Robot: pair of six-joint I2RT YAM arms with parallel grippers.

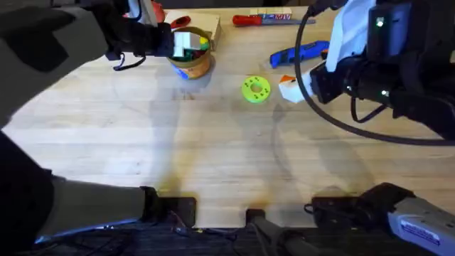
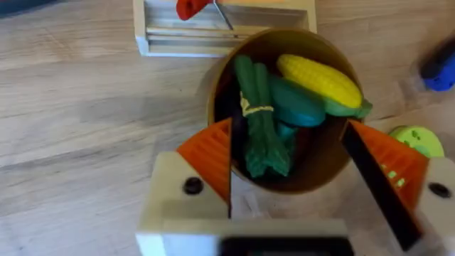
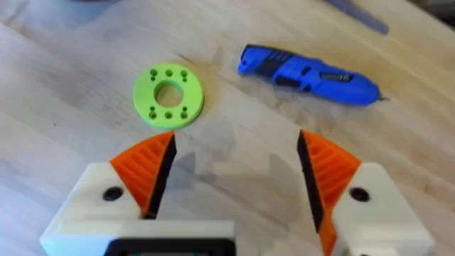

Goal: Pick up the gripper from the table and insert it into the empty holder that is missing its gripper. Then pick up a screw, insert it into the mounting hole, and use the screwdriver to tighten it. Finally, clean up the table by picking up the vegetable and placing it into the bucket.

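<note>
The tan-orange bucket [image 1: 195,69] stands at the back left of the table. Inside the bucket [image 2: 313,181] lies the dark green vegetable [image 2: 259,117], beside a toy corn cob [image 2: 320,80]. My left gripper [image 2: 291,153] hangs open right over the bucket, its orange pads [image 2: 210,153] on either side of the vegetable and apart from it; overhead it is the left gripper [image 1: 186,44]. The blue screwdriver [image 1: 298,53] lies on the table at the back right. My right gripper [image 3: 234,167] is open and holds nothing, a little short of the screwdriver [image 3: 306,73]. The loose gripper, the holder and the screw are out of view.
A lime-green disc with holes [image 1: 255,89] lies mid-table, close to my right gripper [image 1: 288,87]. A pale wooden box [image 2: 213,35] sits behind the bucket. A red-handled screwdriver [image 1: 249,20] lies at the back edge. The near half of the table is bare wood.
</note>
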